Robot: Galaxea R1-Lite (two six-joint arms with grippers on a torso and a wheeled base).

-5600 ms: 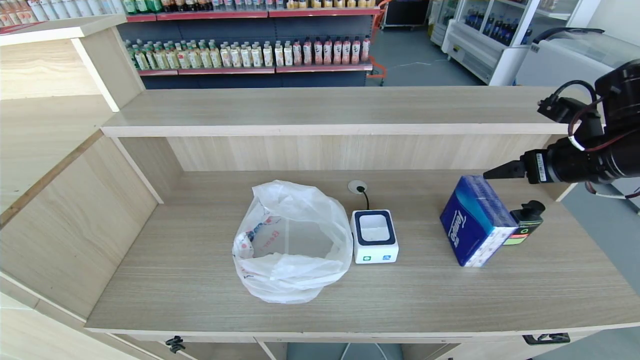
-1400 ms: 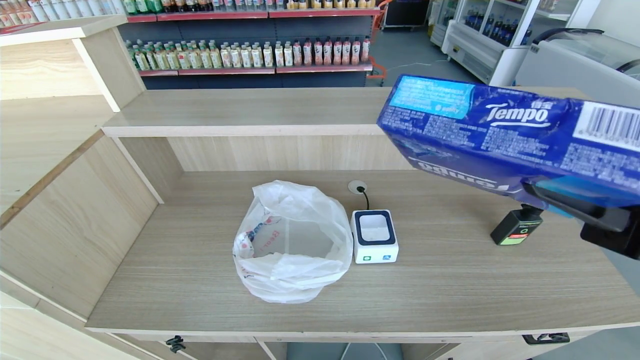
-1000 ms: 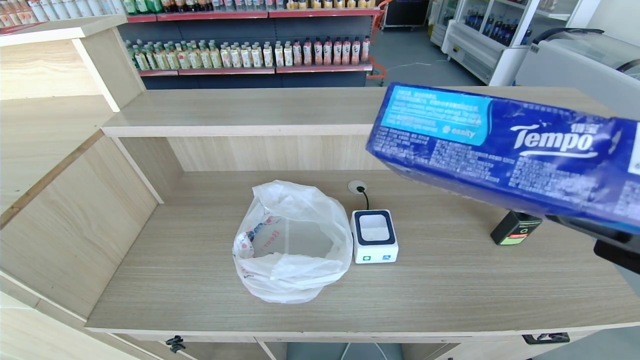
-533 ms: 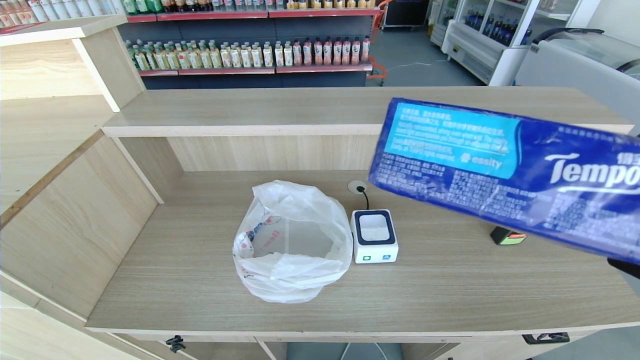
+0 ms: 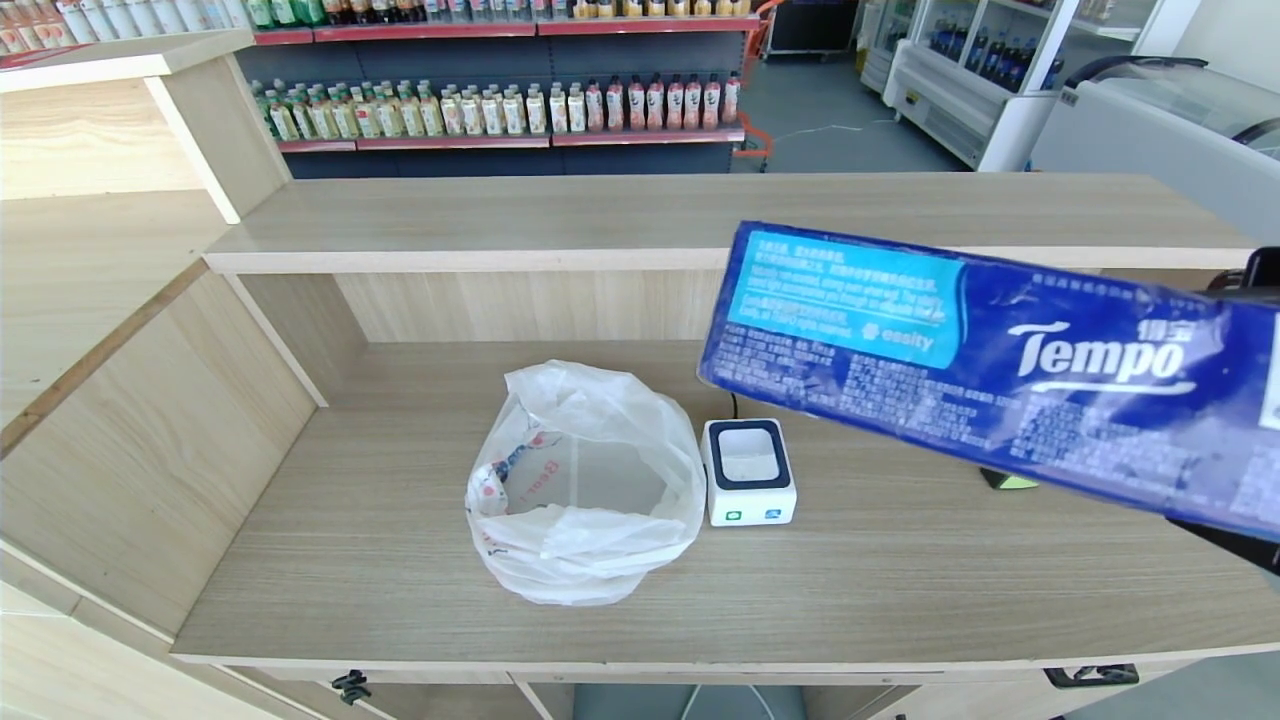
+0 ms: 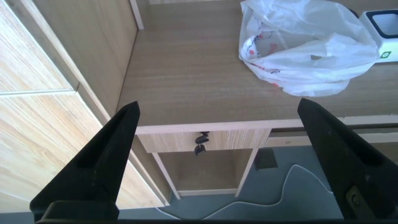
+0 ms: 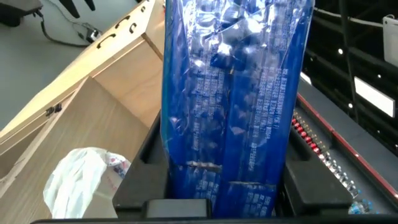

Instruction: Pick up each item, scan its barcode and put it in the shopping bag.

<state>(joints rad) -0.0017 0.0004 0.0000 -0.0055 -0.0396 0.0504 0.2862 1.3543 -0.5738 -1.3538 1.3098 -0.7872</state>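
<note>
Right gripper (image 7: 227, 183) clamps the tissue pack (image 5: 1000, 390) — held aloft; left gripper (image 6: 217, 152) wide apart, empty

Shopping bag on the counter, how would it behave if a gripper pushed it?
The shopping bag is thin, crumpled film, so it would probably crumple and slide. Nothing bulky shows inside, so it is likely very light. Its open mouth stands unsupported and may collapse.
</note>
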